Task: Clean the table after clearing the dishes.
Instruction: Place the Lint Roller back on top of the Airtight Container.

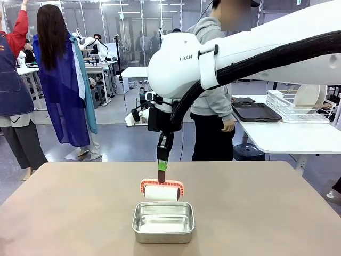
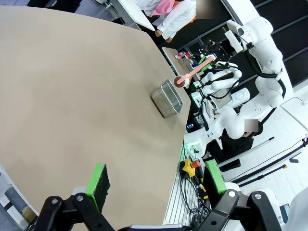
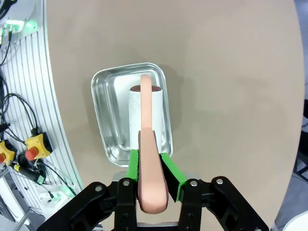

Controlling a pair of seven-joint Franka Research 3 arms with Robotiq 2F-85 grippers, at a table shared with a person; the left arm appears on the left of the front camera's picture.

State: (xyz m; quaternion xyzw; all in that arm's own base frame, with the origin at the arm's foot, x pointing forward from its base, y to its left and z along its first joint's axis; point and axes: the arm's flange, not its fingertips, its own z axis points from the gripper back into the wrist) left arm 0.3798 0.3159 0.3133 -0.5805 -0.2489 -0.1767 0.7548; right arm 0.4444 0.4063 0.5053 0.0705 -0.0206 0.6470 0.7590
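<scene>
My right gripper (image 3: 150, 180) clamps pink handle of lint roller (image 1: 162, 192), white roll hanging just above steel pan (image 1: 163, 221). Pan sits on table (image 1: 256, 202), near its robot-side edge. My left gripper (image 2: 154, 192) hovers off table's edge, well apart from pan, jaws wide, empty.
</scene>
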